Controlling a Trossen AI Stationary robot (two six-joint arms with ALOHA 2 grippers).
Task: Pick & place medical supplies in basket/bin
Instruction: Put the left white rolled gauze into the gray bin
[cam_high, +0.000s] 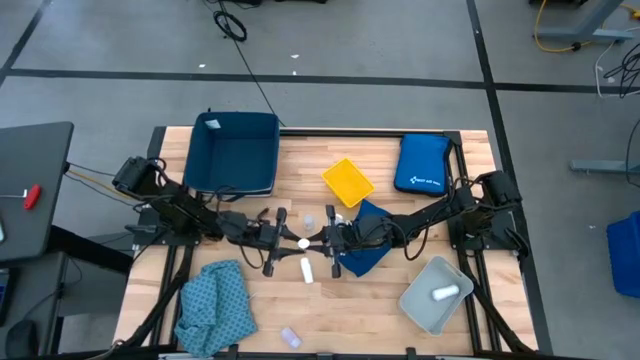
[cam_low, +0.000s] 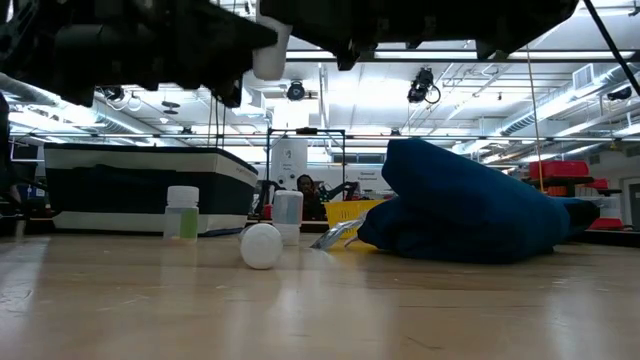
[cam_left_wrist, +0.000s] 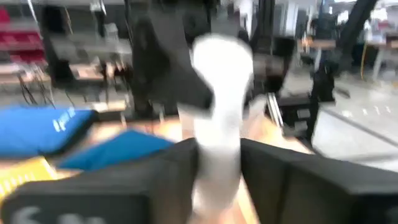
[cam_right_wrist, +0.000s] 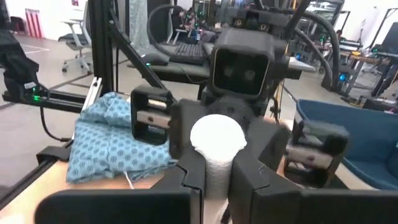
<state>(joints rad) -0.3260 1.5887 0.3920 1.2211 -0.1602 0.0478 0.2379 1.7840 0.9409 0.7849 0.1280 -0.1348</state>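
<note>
A white roll (cam_high: 303, 243) hangs upright over the table's middle, between my two grippers, which meet there level. My right gripper (cam_right_wrist: 217, 180) is shut on it. My left gripper (cam_left_wrist: 219, 180) stands open, one finger close on each side of the roll. A second white roll (cam_low: 262, 245) lies on its side on the table. Two vials (cam_low: 182, 212) (cam_low: 287, 215) stand upright behind it. The navy cloth (cam_high: 365, 240) lies heaped under my right arm. The teal cloth (cam_high: 215, 305) lies crumpled at the near left. My right gripper pinches the roll's ribbed side (cam_right_wrist: 217, 167) between its two fingers, level from the table's right. The roll stands upright, its round top end (cam_right_wrist: 217, 134) above the fingers, lifted clear of the table. My left gripper comes level from the table's left; blur hides whether its fingers touch the roll.
A navy basket (cam_high: 235, 150) stands at the far left. A grey bin (cam_high: 425, 305) at the near right holds a white roll (cam_high: 445, 292). A yellow tray (cam_high: 347, 182) and a royal-blue pouch (cam_high: 422, 165) lie at the far side. A small vial (cam_high: 290, 337) lies near the front edge.
</note>
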